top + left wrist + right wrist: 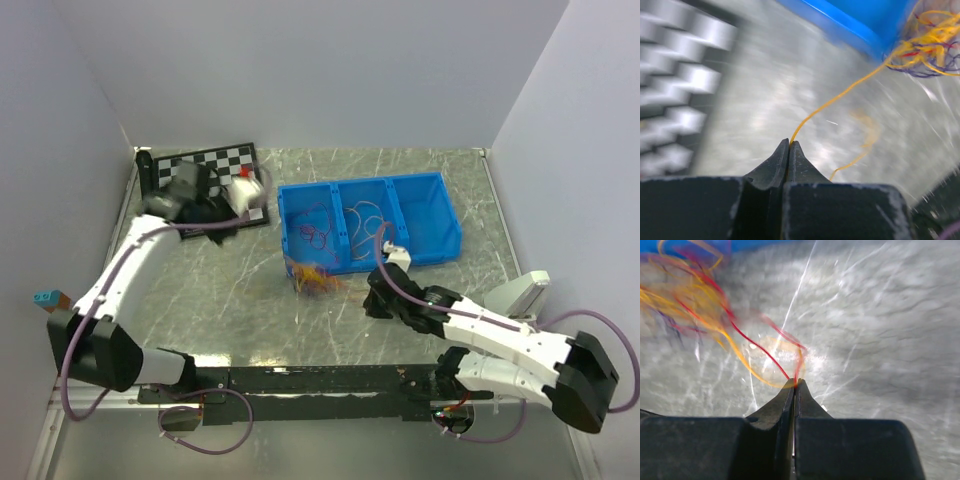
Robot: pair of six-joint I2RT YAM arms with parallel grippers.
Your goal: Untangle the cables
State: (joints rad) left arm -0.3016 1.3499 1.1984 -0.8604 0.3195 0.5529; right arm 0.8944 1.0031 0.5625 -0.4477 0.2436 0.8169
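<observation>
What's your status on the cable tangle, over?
Left gripper shut on yellow strand. Right gripper shut on red strand. Tangle bunched beside blue bin. No obstruction seen.

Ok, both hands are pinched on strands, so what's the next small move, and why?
Probably ease the left hand away from the tangle while the right hand holds firm. Left is shut on a yellow strand, right on a red strand; both lead into that one tangle.

scratched grey table (230, 300) — on it a blue bin (432, 254), a checkerboard (215, 160), tangled cables (312, 276).
</observation>
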